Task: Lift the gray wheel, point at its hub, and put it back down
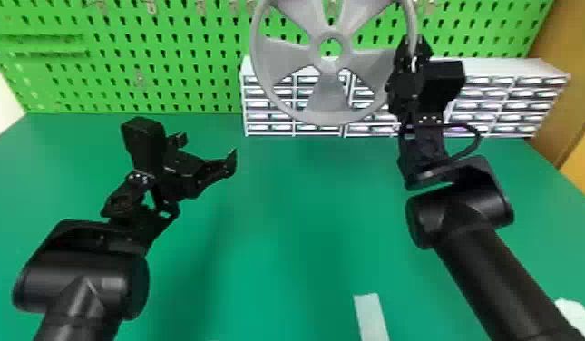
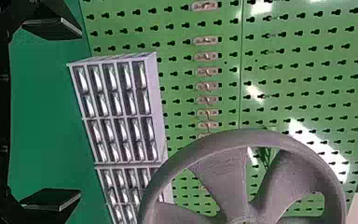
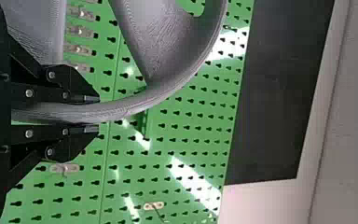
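Nearest, a white strip [image 1: 372, 317] lies flat on the green table [image 1: 277, 281], and a white thing [image 1: 576, 315] peeks out next to the right arm [image 1: 495, 272]; I can't tell what it is. The left arm [image 1: 82, 285] comes up from the bottom on the left side and leans in a little. It bends at the wrist, so the left claw [image 1: 206, 149] points in toward the robot's right side, up above the table. That claw is let go and spread wide, its two fingers [image 2: 53, 28] far apart with nothing between them. The right arm comes in from the bottom right corner and slants forward and in to the middle. It bends at its wrist, and the right claw [image 1: 411, 51] points up and away. This claw has a good grip, one finger on each side of the rim [image 3: 135, 107], pinching it tight. The gray wheel [image 1: 333, 102] is up in the air over the back of the table, standing on edge with its face to the robot. Its hub [image 1: 346, 50] is a ring with a round hole. Behind the wheel, the little drawers [image 1: 513, 106] sit along the back of the table. Farthest is the green wall [image 1: 168, 72], full of small holes, with hooks [image 2: 206, 56] on it.
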Available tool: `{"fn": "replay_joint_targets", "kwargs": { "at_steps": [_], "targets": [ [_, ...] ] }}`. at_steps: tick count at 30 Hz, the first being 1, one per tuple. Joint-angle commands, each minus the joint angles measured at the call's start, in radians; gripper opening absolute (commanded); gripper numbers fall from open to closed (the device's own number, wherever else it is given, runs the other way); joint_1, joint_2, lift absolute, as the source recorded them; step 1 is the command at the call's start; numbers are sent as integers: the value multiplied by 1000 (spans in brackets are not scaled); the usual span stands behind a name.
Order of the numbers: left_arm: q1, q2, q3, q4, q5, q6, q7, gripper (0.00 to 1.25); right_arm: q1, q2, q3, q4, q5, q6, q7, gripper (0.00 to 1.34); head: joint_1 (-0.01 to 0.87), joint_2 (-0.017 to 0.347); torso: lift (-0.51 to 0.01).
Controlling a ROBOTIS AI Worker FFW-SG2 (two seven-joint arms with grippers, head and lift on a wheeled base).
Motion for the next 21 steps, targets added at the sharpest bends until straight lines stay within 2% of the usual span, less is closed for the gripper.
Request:
{"fn": "replay_joint_targets", "kwargs": {
  "at_steps": [1, 7, 13, 17, 21],
  "targets": [
    [28, 2, 3, -58, 2, 39, -12, 1152, 0, -2, -4, 7, 8, -20, -8, 95, 692, 48, -88],
    [55, 2, 3, -135, 34, 59, -36, 1134, 5, -6, -11, 8, 6, -26, -8, 95, 692, 48, -88],
    [69, 18, -5, -195, 89, 57, -43, 1138, 3, -13, 7, 8, -17, -58, -8, 95, 692, 48, -88],
    [69, 27, -12, -225, 109, 60, -56, 1138, -5, -30, 42, 16, -81, -92, -8, 95, 692, 48, -88],
    [68, 28, -12, -242, 115, 82, -82, 1135, -8, -39, 53, 21, -95, -101, -6, 95, 692, 48, -88]
  ]
}}
